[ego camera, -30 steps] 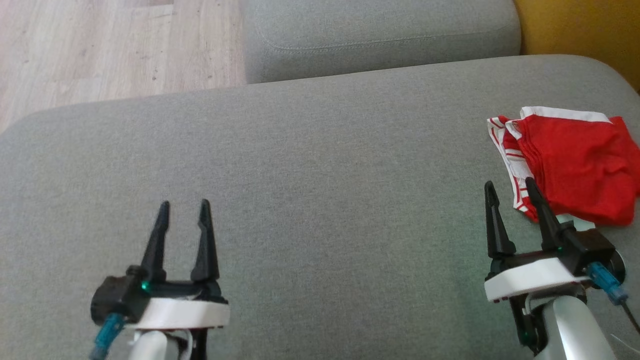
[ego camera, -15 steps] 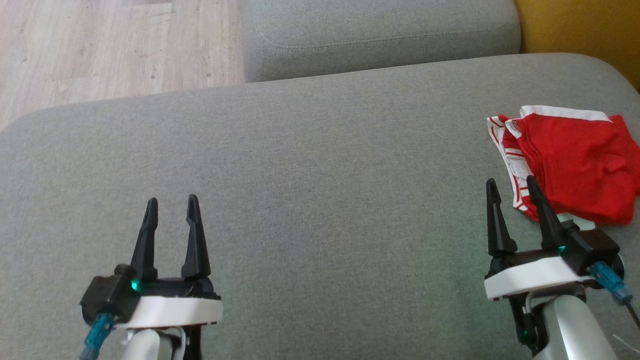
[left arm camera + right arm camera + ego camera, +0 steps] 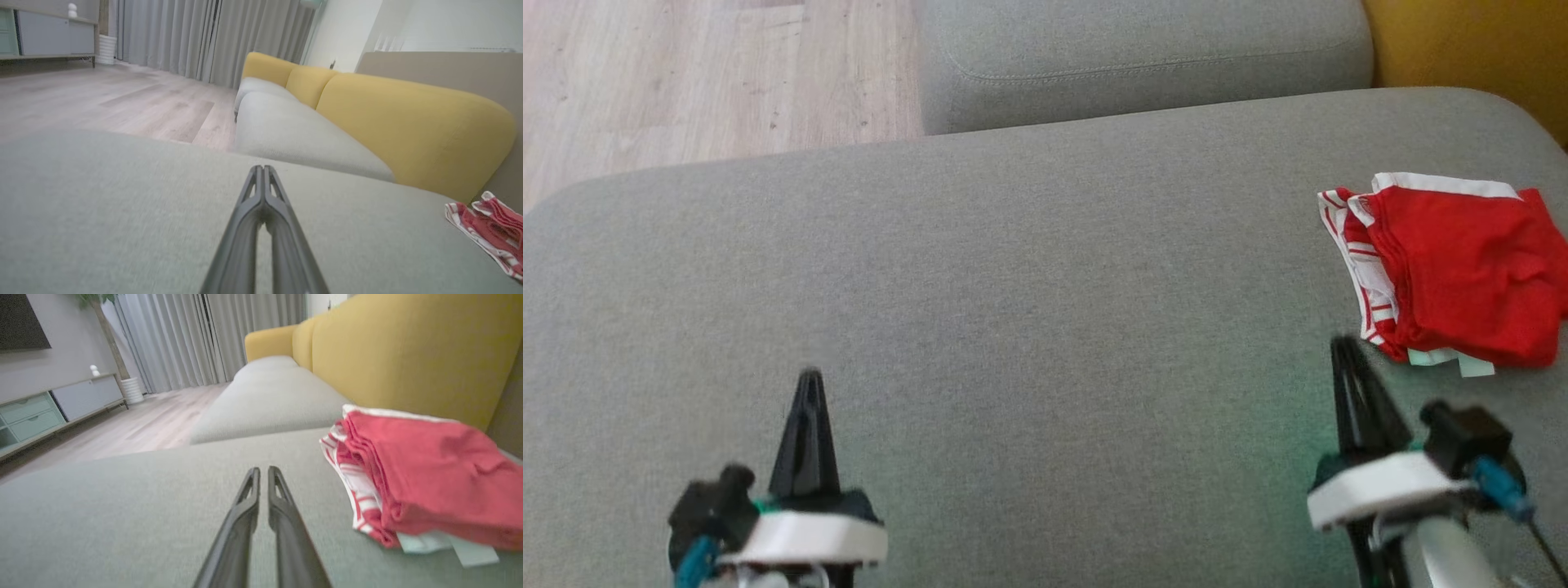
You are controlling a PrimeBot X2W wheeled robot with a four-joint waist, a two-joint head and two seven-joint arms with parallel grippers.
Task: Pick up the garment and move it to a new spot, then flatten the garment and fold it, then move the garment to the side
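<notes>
Both end effectors have pulled back toward the bottom of the frame and closed since a second ago. We see the left end effector (image 3: 810, 377) at lower left, fingers pressed together and empty. The right end effector (image 3: 1342, 343) at lower right has narrowed to a thin slit, grips nothing, and now sits clear of the garment (image 3: 1462, 278). That garment lies at the right edge: a soft, folded red bundle with white striped trim and pale tabs poking out below. It rests on a grey, coarse-woven sofa seat (image 3: 1045, 286). We judge the task essentially finished.
</notes>
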